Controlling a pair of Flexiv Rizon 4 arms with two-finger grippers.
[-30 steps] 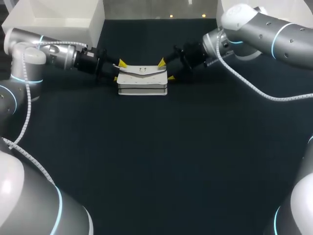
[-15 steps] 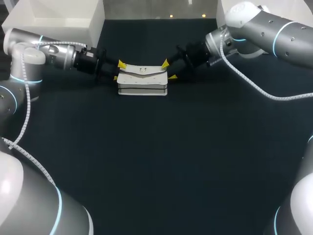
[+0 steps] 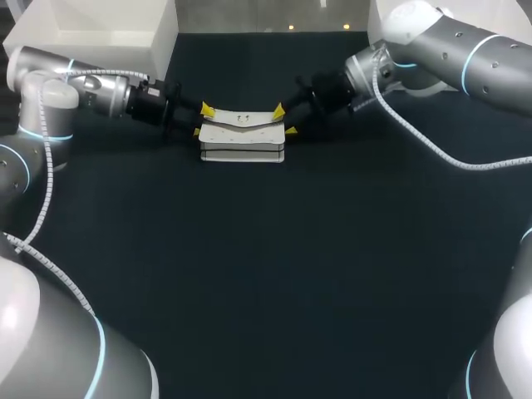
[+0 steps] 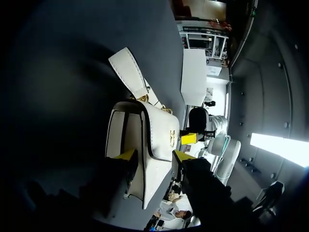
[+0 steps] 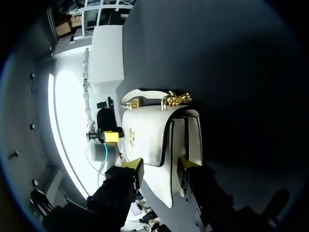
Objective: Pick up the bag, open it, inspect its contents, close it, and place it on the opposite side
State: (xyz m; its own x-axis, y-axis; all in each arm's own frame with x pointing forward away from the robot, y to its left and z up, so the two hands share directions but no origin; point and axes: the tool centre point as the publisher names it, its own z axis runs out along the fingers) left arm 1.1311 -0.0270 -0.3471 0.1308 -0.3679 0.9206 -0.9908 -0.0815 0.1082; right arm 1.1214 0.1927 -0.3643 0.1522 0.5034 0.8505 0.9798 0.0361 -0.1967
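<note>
The white bag [image 3: 241,133] lies flat on the dark table at the far middle, flap up, with a gold clasp. Its white strap [image 4: 128,67] and gold chain [image 5: 176,100] lie behind it. My left gripper [image 3: 201,120] comes in level from the left and is part closed around the bag's left end, one yellow tip at the back corner and one at the front. In the left wrist view the bag [image 4: 145,140] sits between both tips of that gripper [image 4: 154,155]. My right gripper [image 3: 283,120] is part closed around the right end the same way. The right wrist view shows the bag [image 5: 149,135] between that gripper's part-open fingers.
A white open box [image 3: 91,37] stands at the table's back left corner, just behind my left arm. The dark table [image 3: 266,274] stretches wide in front of the bag.
My right gripper has barely moved at the bag's right end. Both grippers' fingers have drawn closer together against the bag. The bag has stayed in place.
</note>
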